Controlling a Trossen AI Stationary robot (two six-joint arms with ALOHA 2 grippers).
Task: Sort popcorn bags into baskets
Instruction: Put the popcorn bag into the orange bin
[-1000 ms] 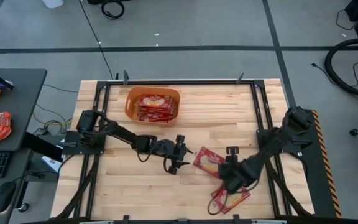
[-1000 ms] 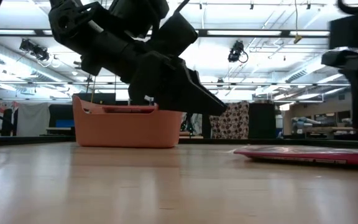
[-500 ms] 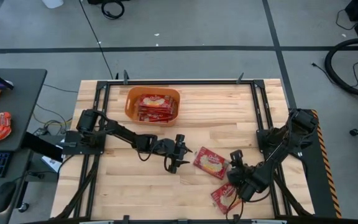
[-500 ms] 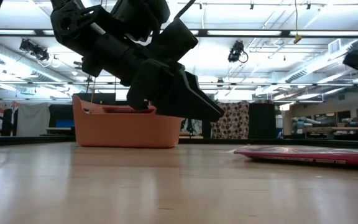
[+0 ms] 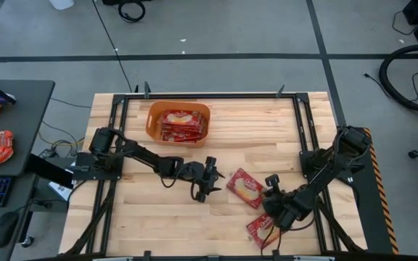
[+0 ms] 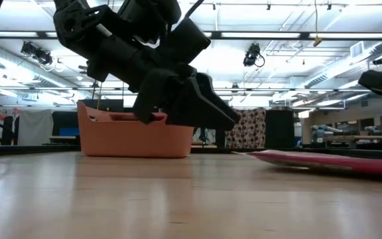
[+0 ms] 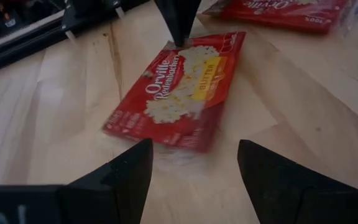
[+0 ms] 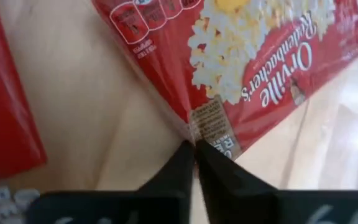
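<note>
1. The right gripper (image 5: 270, 190) sits low near the table's front right, its two dark fingers (image 8: 188, 168) pressed together on the edge of a popcorn bag (image 5: 244, 188). The right wrist view shows the tips pinching the red wrapper at its margin, next to a small printed label.

2. That bag lies just right of the table's centre, tilted across the boards. In the left wrist view it (image 7: 179, 90) shows face up, popcorn picture and lettering readable, with a dark finger (image 7: 176, 22) touching its far edge. The low view shows it (image 6: 323, 161) as a thin red slab, its near end a little off the wood.

3. The left gripper (image 5: 207, 180) hovers just left of the same bag, its fingers (image 7: 127, 174) spread wide and holding nothing. From the left wrist view the bag lies ahead of the gap between them, not yet inside it.

4. A second bag (image 5: 263, 229) lies near the front edge, below the right gripper and apart from the first. It shows red at one side of the right wrist view (image 8: 5, 99).

5. The orange basket (image 5: 153, 121) stands at the table's back left, well apart from both grippers, holding a stack of red bags (image 5: 182, 123). In the low view it (image 6: 135, 137) shows behind the left arm.

6. The table (image 5: 260, 123) is pale wooden planking with a dark frame.
</note>
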